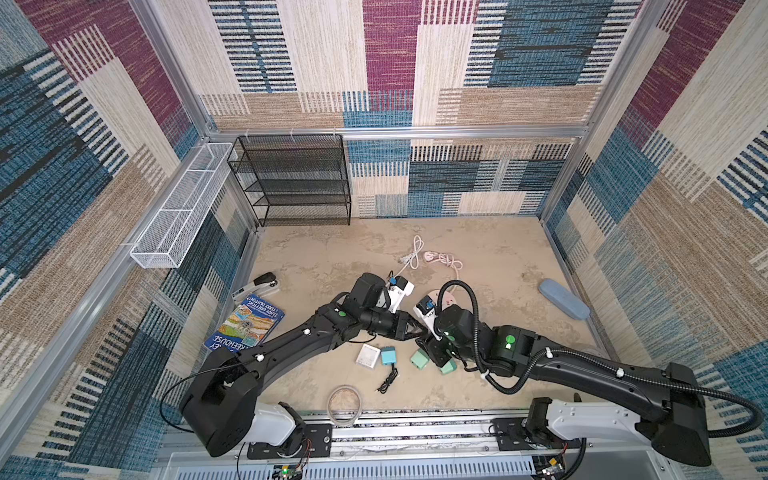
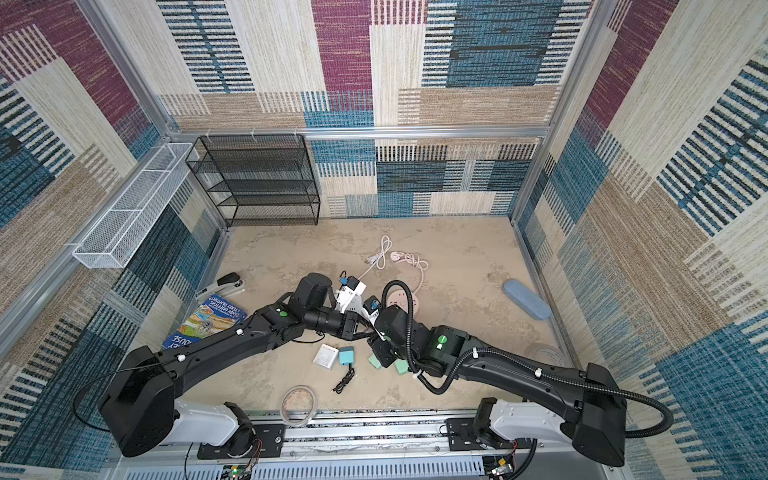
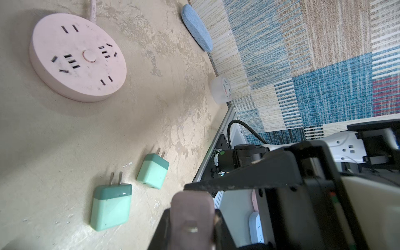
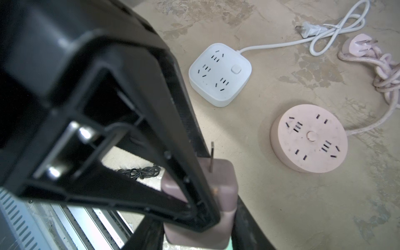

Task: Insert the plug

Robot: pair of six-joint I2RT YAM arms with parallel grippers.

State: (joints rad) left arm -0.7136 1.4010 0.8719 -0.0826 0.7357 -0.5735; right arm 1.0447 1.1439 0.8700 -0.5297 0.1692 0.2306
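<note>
A mauve plug [image 3: 190, 201] [image 4: 223, 175] with metal prongs is held above the table between both grippers, which meet mid-table. My left gripper [image 3: 192, 213] [image 1: 417, 328] is shut on it. My right gripper [image 4: 201, 236] [image 1: 430, 343] is also shut on it, from the opposite side. In both top views the plug is hidden between the fingers. A round pink power strip [image 4: 309, 138] [image 3: 78, 58] [image 1: 448, 297] lies flat just beyond the grippers. A white square power strip [image 4: 220, 73] lies beside it.
Two green plugs [image 3: 110, 207] [image 3: 153, 171] lie below the grippers. A white charger [image 1: 368, 355], a teal charger [image 1: 388, 356] and a black cable [image 1: 386, 380] lie nearby. A book [image 1: 245, 324], stapler [image 1: 257, 284], blue case [image 1: 564, 299] and black wire shelf [image 1: 295, 178] stand around.
</note>
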